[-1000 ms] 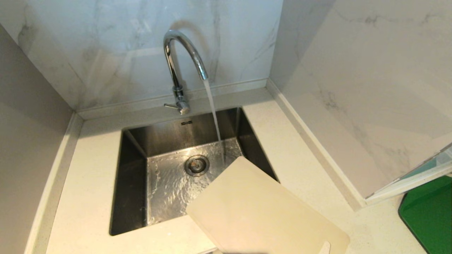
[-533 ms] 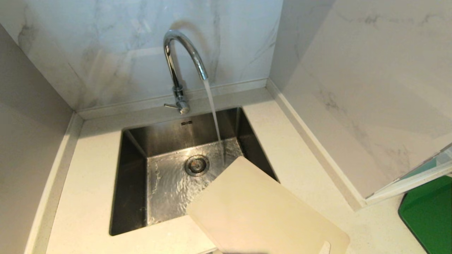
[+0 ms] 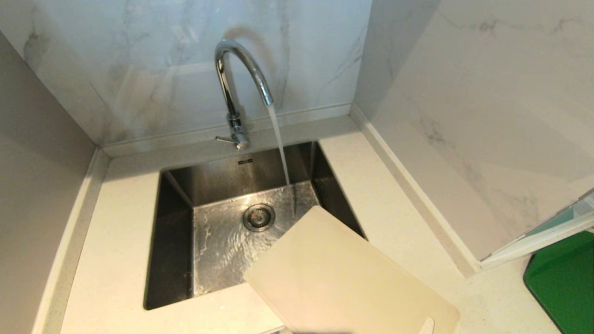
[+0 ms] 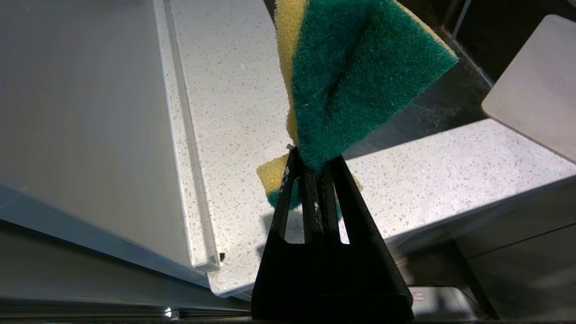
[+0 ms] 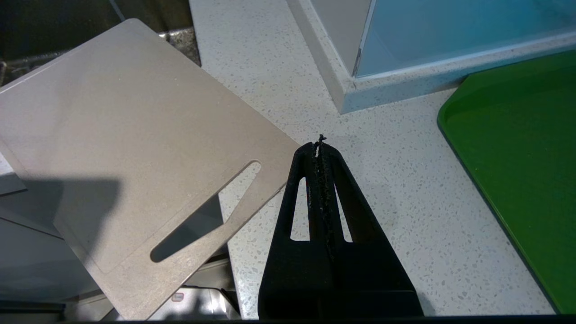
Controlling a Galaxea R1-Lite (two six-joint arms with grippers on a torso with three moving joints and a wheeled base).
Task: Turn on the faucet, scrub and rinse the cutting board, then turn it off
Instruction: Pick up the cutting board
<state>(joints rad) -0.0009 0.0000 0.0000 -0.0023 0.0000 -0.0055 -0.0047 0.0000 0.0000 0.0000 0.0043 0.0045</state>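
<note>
The chrome faucet (image 3: pixel 234 88) stands behind the steel sink (image 3: pixel 174 222) with water streaming from its spout into the basin. The cream cutting board (image 3: pixel 343 278) lies flat across the sink's front right corner and the counter, its slot handle (image 5: pixel 204 211) toward me. My left gripper (image 4: pixel 313 158) is shut on a yellow and green sponge (image 4: pixel 355 76), held above the counter left of the sink; the board's corner (image 4: pixel 535 85) shows beyond it. My right gripper (image 5: pixel 320 146) is shut and empty, hovering over the counter just right of the board's handle end. Neither arm shows in the head view.
A dark green flat board (image 3: pixel 564 283) lies on the counter at the far right, beside a wall panel's corner (image 5: pixel 346 90). Marble walls enclose the sink on the back and right, a plain grey wall on the left. White speckled counter (image 3: pixel 116 241) surrounds the basin.
</note>
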